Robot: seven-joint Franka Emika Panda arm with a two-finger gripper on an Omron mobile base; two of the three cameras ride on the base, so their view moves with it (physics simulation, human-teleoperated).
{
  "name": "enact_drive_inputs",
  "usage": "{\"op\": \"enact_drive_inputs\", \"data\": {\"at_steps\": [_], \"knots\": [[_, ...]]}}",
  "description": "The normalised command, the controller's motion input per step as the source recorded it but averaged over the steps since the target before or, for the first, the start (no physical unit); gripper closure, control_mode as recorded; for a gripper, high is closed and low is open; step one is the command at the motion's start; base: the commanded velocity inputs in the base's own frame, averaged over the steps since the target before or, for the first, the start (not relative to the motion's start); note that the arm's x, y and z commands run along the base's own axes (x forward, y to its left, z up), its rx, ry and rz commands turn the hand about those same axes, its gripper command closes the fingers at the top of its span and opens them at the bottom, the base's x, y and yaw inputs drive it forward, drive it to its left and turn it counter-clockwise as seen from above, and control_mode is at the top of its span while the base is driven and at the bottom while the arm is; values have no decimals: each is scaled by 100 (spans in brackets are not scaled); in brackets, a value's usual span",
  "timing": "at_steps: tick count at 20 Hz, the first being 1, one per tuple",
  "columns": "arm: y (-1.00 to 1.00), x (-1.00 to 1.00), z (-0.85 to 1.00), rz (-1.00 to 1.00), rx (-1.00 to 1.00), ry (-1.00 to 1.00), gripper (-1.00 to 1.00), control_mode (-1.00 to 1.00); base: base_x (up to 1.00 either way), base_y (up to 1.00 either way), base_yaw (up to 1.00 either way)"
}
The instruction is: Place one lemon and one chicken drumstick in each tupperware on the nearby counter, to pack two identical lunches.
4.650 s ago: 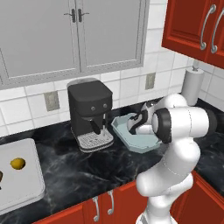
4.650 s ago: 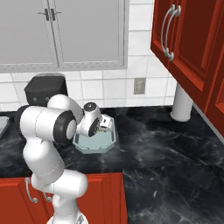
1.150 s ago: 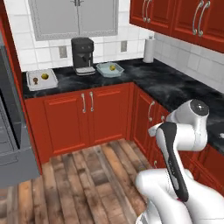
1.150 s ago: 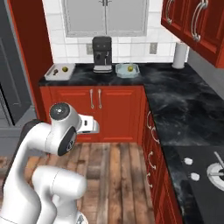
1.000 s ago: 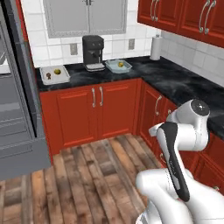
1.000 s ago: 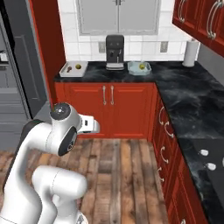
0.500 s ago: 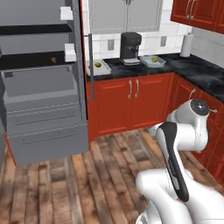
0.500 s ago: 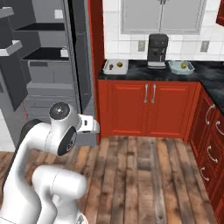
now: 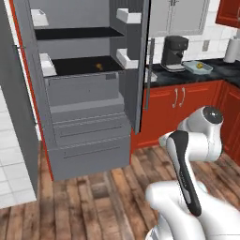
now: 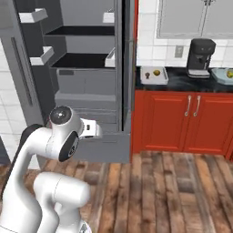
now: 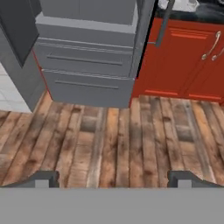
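The pale blue tupperware point(image 9: 197, 67) sits on the black counter point(image 9: 187, 78) right of the coffee machine, with a lemon point(image 9: 199, 66) in it. The whitish-grey tupperware point(image 10: 149, 75) lies at the counter's left end beside the fridge and holds another lemon point(image 10: 156, 72). A small orange-brown thing point(image 9: 98, 66) rests on a fridge shelf, too small to tell whether it is a chicken drumstick. My gripper point(image 11: 114, 179) hangs low over the wooden floor, open and empty, its fingertips point(image 11: 46, 178) wide apart, far from both trays.
An open grey fridge point(image 9: 84, 93) with shelves and drawers stands left of the red-brown cabinet doors point(image 10: 186, 113). Its door point(image 9: 138, 61) juts out beside the counter. A black coffee machine point(image 10: 200, 57) and a paper towel roll point(image 9: 230, 49) stand on the counter.
The whole picture has swung from the counter corner toward the open fridge, so the base has moved. The arm keeps its folded pose and the gripper stays open.
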Motion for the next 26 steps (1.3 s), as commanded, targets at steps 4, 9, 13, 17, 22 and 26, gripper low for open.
{"op": "enact_drive_inputs", "data": {"at_steps": [4,9,13,17,22,26], "knots": [[0,0,0,0,0,0,-100,100,84,100,0],[0,0,0,0,0,0,-100,100,64,77,0],[0,0,0,0,0,0,-100,100,14,-21,-4],[0,0,0,0,0,0,-100,100,20,-31,-2],[0,0,0,0,0,0,-100,100,84,-2,0],[0,0,0,0,0,0,-100,100,100,0,0]]}}
